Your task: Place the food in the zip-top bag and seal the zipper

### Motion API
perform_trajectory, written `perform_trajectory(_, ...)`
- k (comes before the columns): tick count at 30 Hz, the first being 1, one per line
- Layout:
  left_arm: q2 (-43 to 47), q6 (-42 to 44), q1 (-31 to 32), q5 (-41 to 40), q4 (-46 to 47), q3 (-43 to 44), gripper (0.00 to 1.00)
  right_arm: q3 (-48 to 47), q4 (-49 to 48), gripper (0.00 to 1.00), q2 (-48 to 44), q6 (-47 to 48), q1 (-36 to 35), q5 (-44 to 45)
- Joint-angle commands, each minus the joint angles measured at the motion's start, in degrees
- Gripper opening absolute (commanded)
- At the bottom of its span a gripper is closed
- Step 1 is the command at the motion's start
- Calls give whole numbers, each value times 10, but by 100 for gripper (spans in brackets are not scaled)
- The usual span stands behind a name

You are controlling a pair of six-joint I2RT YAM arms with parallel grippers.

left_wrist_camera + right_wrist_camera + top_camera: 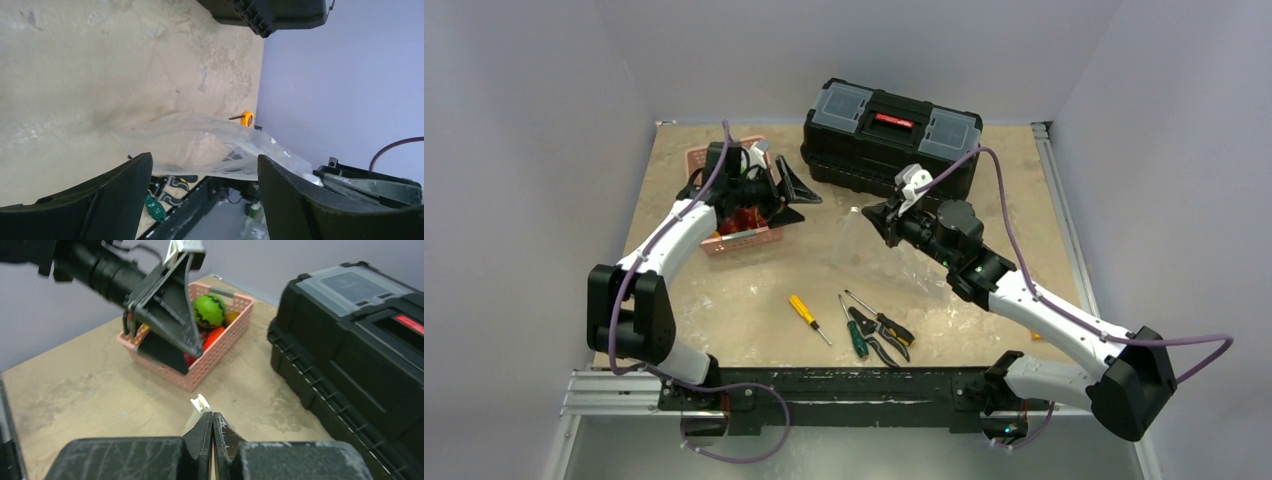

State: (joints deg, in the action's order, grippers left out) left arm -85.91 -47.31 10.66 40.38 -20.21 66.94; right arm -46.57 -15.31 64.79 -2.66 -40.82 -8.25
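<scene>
Closest to the lens: right end effector (212, 418), jaws pressed fully together, pinching a small whitish piece that looks like the end of the zipper (199, 403). Holds the zip-top bag (892, 255) up by that top edge, in front of the black toolbox (889, 135), with the clear film sagging down toward the worktop (744, 295). No coloured piece visible inside the bag.

Further out, left end effector (203, 162): jaws spread wide, nothing between them. Hovers over the pink basket (220, 352), well apart from the bag and aimed toward it.

Handling, as a judgement:
- **Bag:** probably very light, limp and slick, prone to collapsing and folding its own mouth shut. Best taken along the stiffer zipper strip rather than the loose film. Likely needs a second hold on the opposite lip to keep the mouth open.
- **Food (212, 325):** probably hard, light plastic. Round pieces liable to roll or squirt out of a pinch, so better gripped across the widest part.

Containers:
- **Basket:** holds the food, with a green striped ball (208, 310) on top, a red piece (215, 336) just below it and an orange piece (231, 317) tucked at the side. Deeper pieces hidden behind the left fingers.
- **Toolbox:** lid down, contents not visible.
- **Bag:** apparently empty, so none of the transfer done yet, and the zipper not yet sealed.
</scene>
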Motion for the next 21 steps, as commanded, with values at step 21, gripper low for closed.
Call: perform_trajectory(21, -49, -102, 70, 116, 103, 0, 73, -11, -60, 0, -36, 5, -23, 104)
